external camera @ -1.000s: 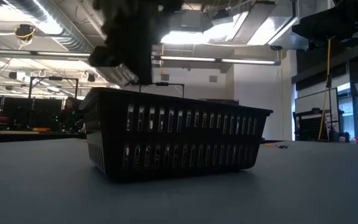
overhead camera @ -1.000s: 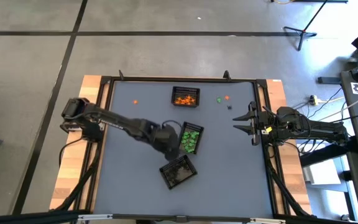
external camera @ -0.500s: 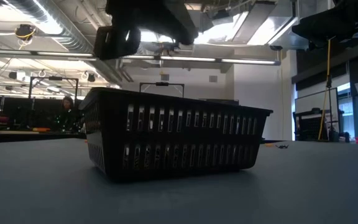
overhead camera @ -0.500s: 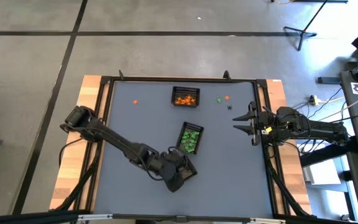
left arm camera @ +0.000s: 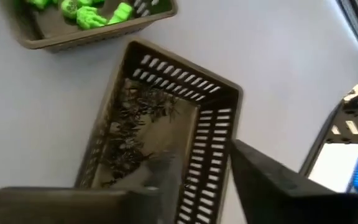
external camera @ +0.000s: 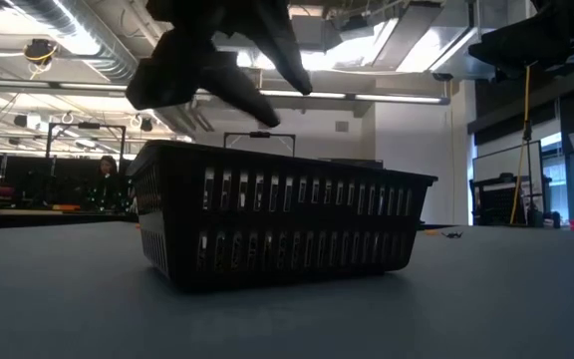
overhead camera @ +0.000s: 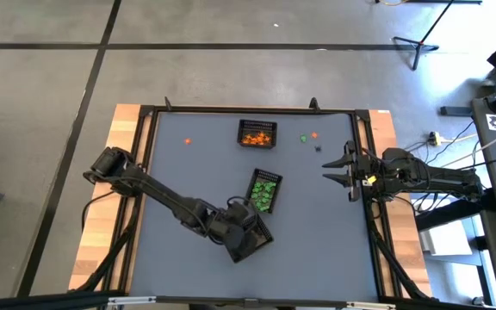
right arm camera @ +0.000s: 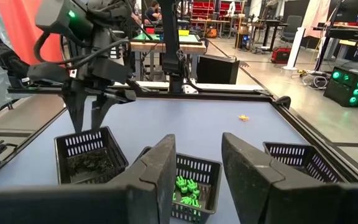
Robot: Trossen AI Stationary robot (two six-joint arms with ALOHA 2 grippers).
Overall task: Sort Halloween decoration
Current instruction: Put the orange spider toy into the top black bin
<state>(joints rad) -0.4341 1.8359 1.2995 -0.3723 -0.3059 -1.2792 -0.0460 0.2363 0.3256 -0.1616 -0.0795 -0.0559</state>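
Three small black mesh baskets stand on the grey table: one with orange trinkets [overhead camera: 257, 134] at the far side, one with green trinkets [overhead camera: 264, 190] in the middle, and one with black trinkets [overhead camera: 257, 239] nearer the front. A few loose trinkets lie at the far side: orange [overhead camera: 187, 141], green [overhead camera: 303, 138], orange [overhead camera: 314, 134] and black [overhead camera: 318, 147]. My left gripper [overhead camera: 238, 232] hangs open just above the black-trinket basket [left arm camera: 148, 143], fingers pointing down and holding nothing that I can see. My right gripper [overhead camera: 343, 172] waits open and empty at the table's right edge.
The table's raised black frame [overhead camera: 149, 172] runs round the grey surface. The left arm [overhead camera: 162, 198] stretches across the table's left half. There is free grey surface at the near left and near right. The room behind shows in the low view.
My left gripper has gone from beside the green-trinket basket toward the table's near edge and now hangs over the black-trinket basket. In the last half second it has turned a little above the basket. The baskets have stayed put.
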